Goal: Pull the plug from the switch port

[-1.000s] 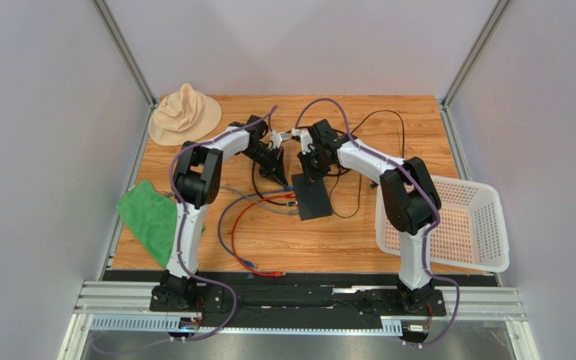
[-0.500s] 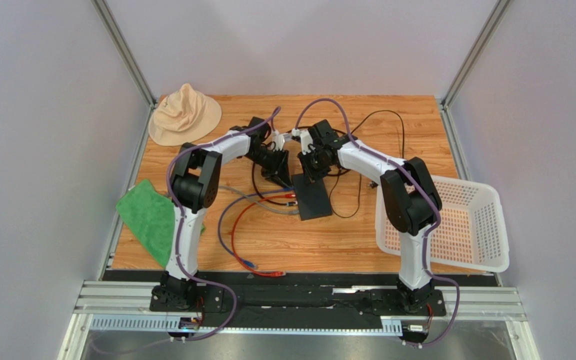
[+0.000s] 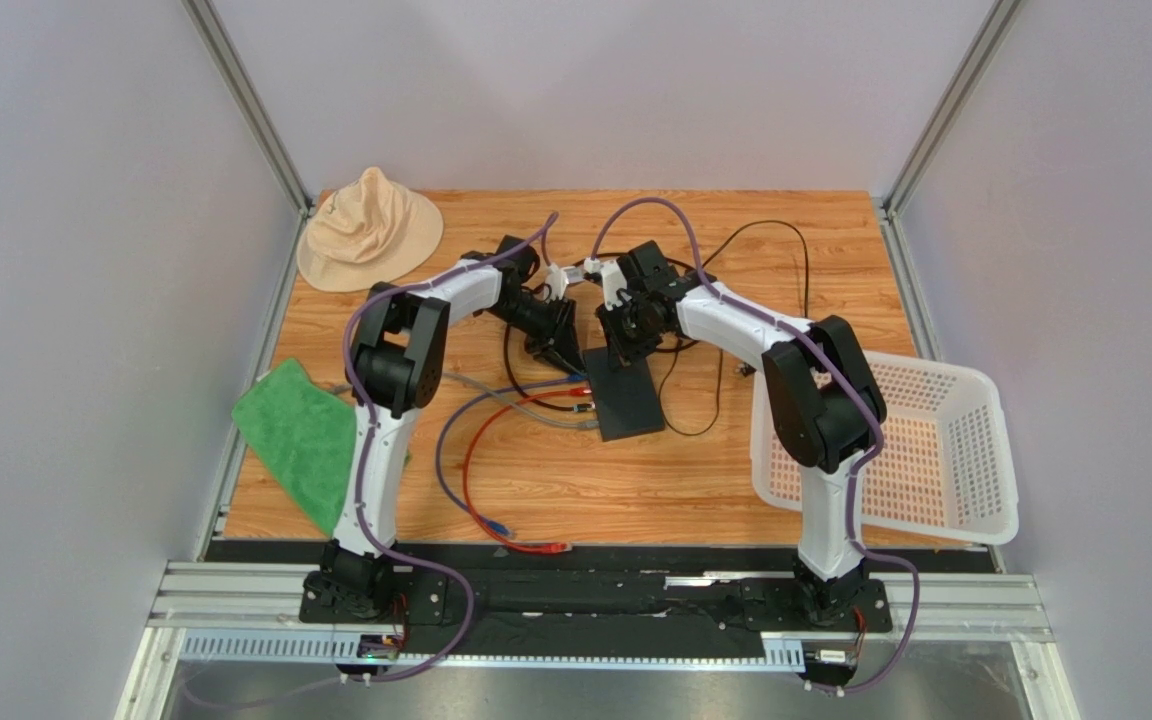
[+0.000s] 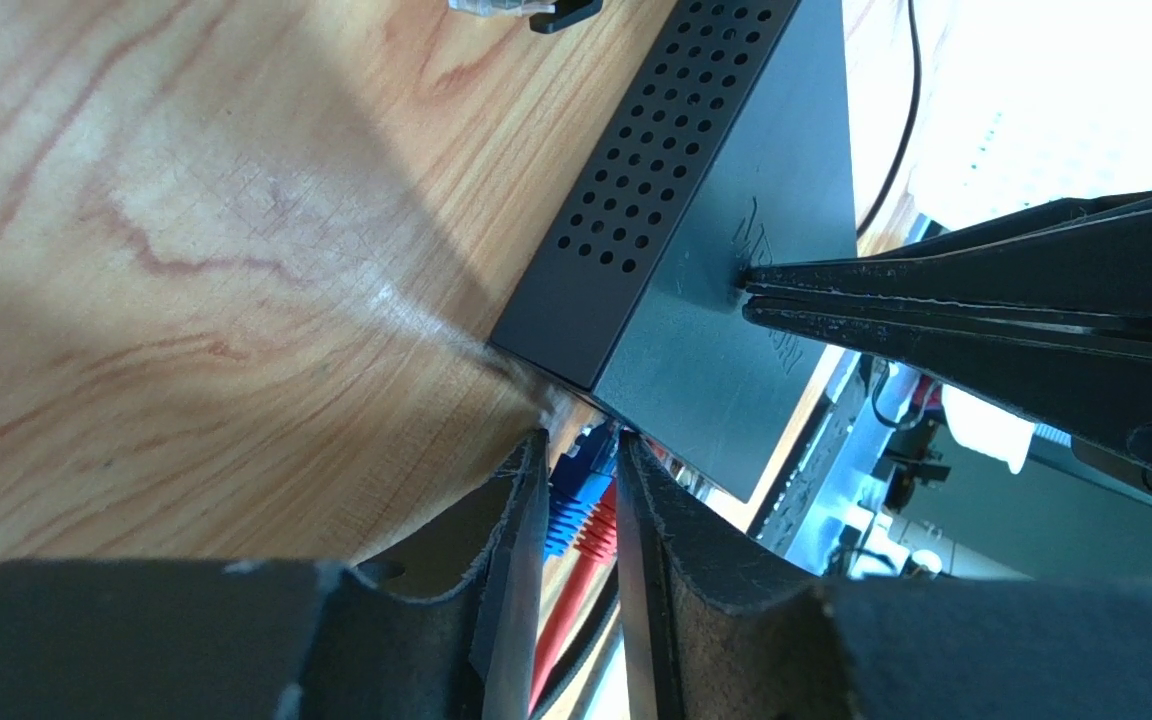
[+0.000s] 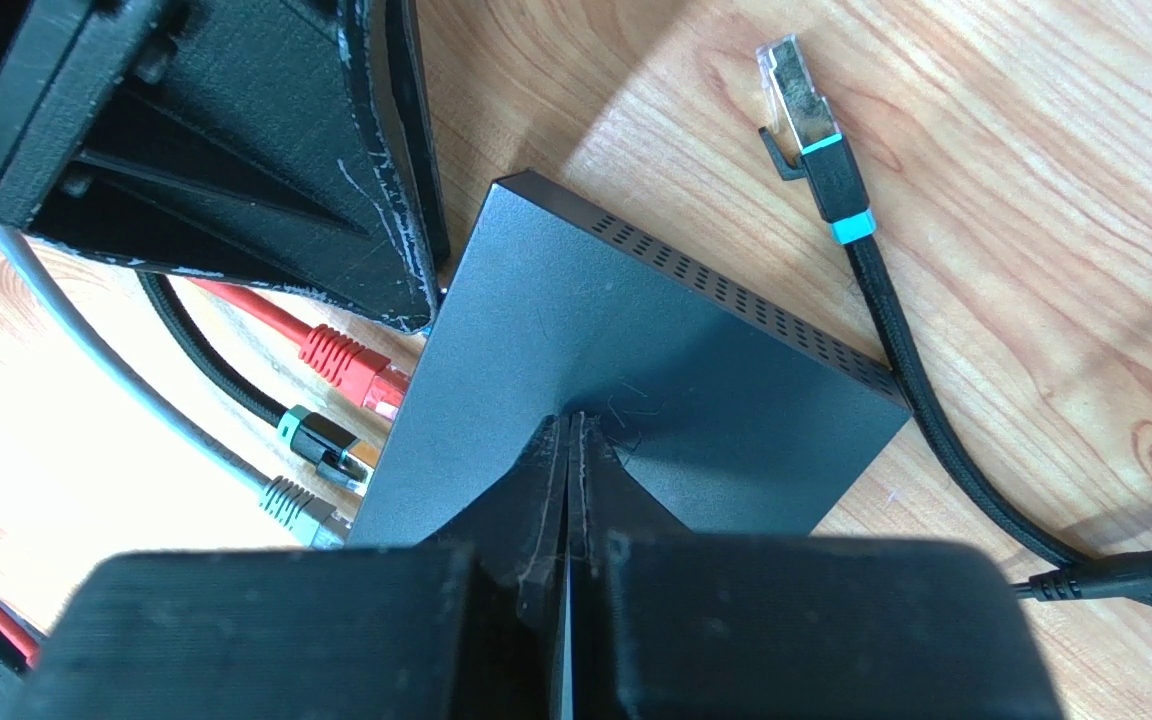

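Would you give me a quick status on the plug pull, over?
Right gripper shut, tips on switch top. Left gripper open by switch corner, holding nothing. Red plug, two more seated in switch. Nothing in the way.

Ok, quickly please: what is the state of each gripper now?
Left gripper: partly open, holding nothing that can be seen.
Right gripper: closed, empty, tips resting on the switch.

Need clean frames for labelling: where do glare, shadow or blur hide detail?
Left wrist: background beyond the switch is blown out white, and the left end effector is dark and soft. Right wrist: glare washes out the table at lower left; switch sharp. Top view: evenly lit, plugs too small to read.
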Motion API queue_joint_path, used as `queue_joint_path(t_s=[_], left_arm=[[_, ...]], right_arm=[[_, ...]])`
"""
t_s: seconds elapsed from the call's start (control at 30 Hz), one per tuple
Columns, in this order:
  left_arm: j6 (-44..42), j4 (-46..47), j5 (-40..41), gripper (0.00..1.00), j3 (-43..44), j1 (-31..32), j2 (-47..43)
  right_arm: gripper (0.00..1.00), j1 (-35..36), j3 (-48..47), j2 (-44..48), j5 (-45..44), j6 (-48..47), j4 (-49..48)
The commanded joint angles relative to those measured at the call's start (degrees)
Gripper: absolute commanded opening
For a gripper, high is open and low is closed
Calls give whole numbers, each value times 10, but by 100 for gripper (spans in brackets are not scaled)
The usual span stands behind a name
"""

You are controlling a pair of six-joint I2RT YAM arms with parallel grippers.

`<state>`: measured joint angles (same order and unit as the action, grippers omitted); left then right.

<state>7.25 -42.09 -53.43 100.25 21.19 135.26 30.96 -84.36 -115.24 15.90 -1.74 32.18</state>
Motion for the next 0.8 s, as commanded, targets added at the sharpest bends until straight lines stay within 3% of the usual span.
queue_joint_path(t_s=[0.0,0.2,0.4,0.77], left_arm=[[-14,26,3,31,-13,17,-10],[-17,10,43,22,-5,25,-13],[-24,-9,65,0,9,33,-11],[-52,-71,69,0,23,34,-3]], right_arm=[[0,10,17,-32,-14,-4,31],[0,12,11,-39,-14,-1,32],[0,16,12,-38,-15,-3,33],[0,16,18,-31,-22,-5,31]])
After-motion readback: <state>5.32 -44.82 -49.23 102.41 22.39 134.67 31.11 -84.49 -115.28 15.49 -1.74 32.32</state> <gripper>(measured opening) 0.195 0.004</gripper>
